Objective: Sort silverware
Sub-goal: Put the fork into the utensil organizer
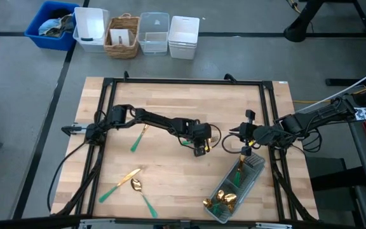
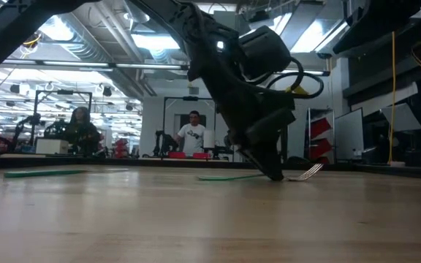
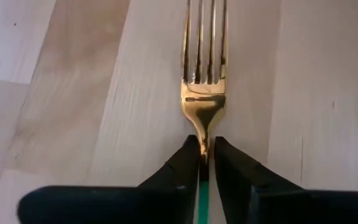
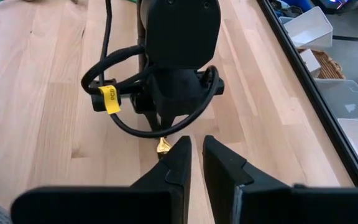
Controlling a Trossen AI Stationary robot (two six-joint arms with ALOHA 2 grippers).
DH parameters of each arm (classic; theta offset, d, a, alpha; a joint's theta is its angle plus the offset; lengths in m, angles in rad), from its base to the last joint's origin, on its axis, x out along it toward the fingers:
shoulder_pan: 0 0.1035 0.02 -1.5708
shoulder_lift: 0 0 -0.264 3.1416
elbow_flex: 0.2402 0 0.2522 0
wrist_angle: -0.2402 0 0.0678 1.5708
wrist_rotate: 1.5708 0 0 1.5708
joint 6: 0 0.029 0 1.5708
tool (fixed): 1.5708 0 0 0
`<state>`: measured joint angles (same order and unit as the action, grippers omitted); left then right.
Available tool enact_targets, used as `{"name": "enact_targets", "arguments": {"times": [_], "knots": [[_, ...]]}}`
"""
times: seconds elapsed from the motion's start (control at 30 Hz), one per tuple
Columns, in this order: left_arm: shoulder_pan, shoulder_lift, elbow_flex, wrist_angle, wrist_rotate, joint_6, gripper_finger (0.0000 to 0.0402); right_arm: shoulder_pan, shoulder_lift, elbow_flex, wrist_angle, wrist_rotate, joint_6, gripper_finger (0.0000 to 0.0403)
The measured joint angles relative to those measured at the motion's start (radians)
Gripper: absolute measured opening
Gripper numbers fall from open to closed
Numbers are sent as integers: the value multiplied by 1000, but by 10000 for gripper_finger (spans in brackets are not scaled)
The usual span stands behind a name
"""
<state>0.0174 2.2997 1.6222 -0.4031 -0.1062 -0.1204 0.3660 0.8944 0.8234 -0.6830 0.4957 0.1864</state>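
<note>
Pinched at its neck between the left tool's fingertips, the gold fork lies flat on the bench just right of centre, a low grip that suits lifting it toward the clear tray at 5 o'clock. Facing it from 3 o'clock, the right tool waits, its fingers narrow and empty, while two more pieces of silverware lie loose at 7 o'clock and one lies at 10 o'clock.

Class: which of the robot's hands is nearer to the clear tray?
Right. The right hand hovers just above the tray's upper end; the left hand, gripping a fork, sits further away toward mid-table.
</note>
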Motion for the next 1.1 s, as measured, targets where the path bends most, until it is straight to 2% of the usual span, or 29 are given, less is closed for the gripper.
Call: {"name": "enact_targets", "arguments": {"times": [0.2, 0.47, 0.83, 1.1], "knots": [[0, 0, -4, 2, 0, 76, 9, 0, 0, 0, 0, 0, 0, 44], [4, -9, -7, 21, 16, 69, 6, 0, 0, 0, 0, 0, 0, 44], [51, -93, -13, 76, 55, 50, 4, 0, 0, 0, 0, -1, 0, 44], [90, -147, -12, 101, 125, 17, 3, 0, -3, 0, -23, -11, -1, 44]]}}
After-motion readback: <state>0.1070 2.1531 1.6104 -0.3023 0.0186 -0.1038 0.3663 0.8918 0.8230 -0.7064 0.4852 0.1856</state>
